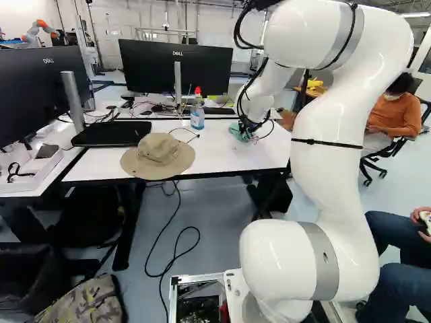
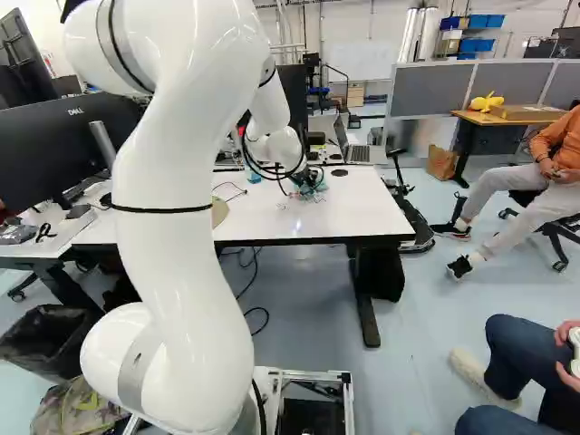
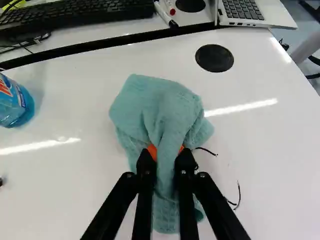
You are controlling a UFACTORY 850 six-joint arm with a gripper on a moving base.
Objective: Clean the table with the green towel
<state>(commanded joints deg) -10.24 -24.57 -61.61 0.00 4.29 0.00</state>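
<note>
In the left base view my gripper is at the far part of the white table, low over its top. The green towel bunches around its tip. In the wrist view the gripper is shut on the towel, a fold of cloth pinched between the orange pads. The cloth spreads ahead of the fingers and trails beneath them on the tabletop. Small dark wire scraps lie beside the gripper on the table.
A blue spray bottle and a brimmed hat stand on the table left of the towel. Monitors, a keyboard and a laptop are beyond. Another robot stands far off. A seated person's legs are close at the right.
</note>
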